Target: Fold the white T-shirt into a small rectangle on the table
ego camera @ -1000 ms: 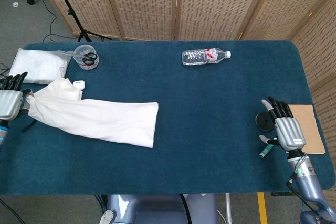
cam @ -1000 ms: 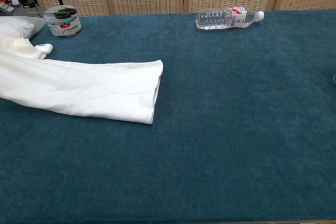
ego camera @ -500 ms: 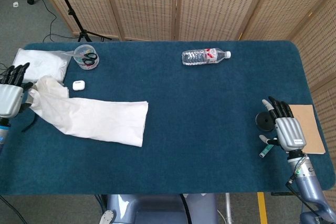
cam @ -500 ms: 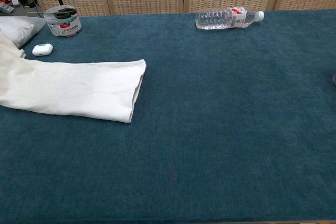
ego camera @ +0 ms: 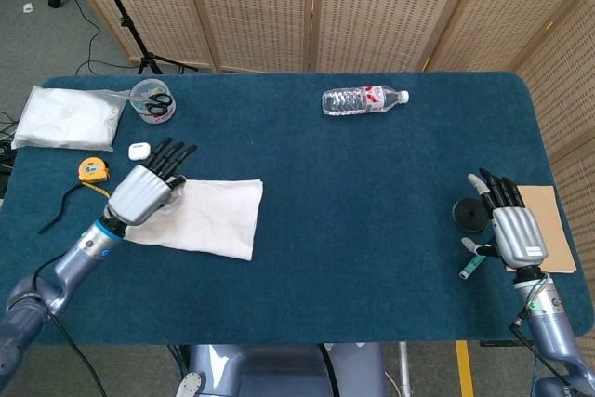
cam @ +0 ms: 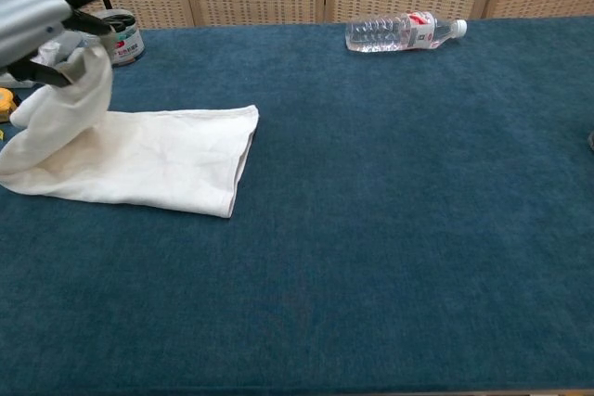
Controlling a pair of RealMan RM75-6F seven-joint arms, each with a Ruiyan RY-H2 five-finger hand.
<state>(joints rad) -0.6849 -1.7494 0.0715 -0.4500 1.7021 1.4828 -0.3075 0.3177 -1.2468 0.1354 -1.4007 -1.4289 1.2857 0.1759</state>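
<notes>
The white T-shirt (ego camera: 212, 219) lies as a folded band on the left part of the blue table (ego camera: 372, 192). My left hand (ego camera: 149, 190) hovers over its left half. In the chest view that left hand (cam: 39, 16) pinches the shirt's left end, which hangs from it in a raised loop above the rest of the T-shirt (cam: 162, 159). The shirt's right edge lies flat. My right hand (ego camera: 512, 227) hovers at the table's right edge, fingers spread, holding nothing; the chest view does not show it.
A water bottle (ego camera: 363, 99) lies at the back centre. A tub with scissors (ego camera: 152, 101), a white earbud case (ego camera: 139, 150), a yellow tape measure (ego camera: 92, 170) and a white bundle (ego camera: 65, 118) sit back left. A black disc (ego camera: 468, 216) and brown pad (ego camera: 548, 226) flank the right hand.
My left hand has swung in from the table's left edge to the right, carrying the shirt's left end up and over the rest. The tape measure now shows. The right hand stayed put.
</notes>
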